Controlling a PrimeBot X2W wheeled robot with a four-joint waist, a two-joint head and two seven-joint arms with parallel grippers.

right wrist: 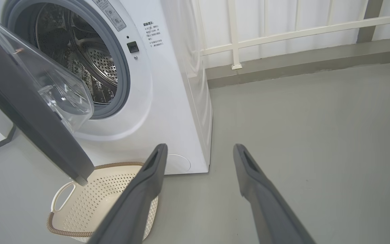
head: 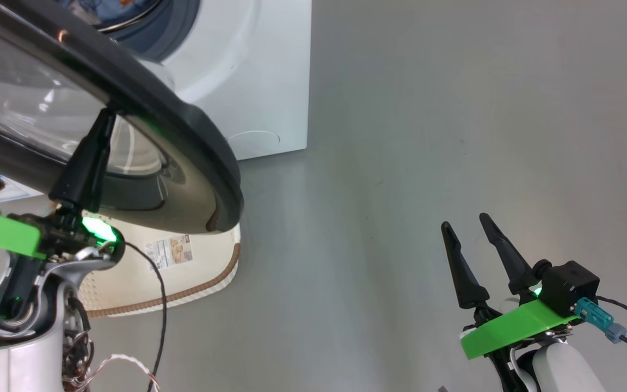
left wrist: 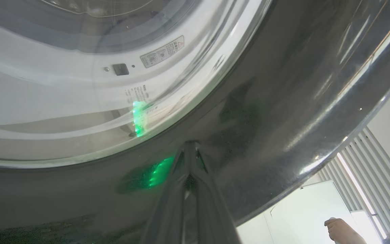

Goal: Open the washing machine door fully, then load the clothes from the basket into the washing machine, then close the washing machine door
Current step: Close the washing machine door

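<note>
While the washing machine door (head: pixel 183 125) is standing partly open, leaning out over the basket (head: pixel 204 272) on the grey floor (head: pixel 428 109), the left hand (head: pixel 105 117) is holding its two fingers shut together, tips resting against the door's glossy black rim just beside the glass bowl (head: pixel 30 114). The right hand (head: pixel 465 222) is hovering well apart over bare floor, fingers spread wide and gripping nothing. The basket is sitting just in front of the washing machine (head: pixel 259 81), its label sticker (head: pixel 169 251) showing. Blue clothes (head: pixel 108 10) are showing inside the machine's round opening.
</note>
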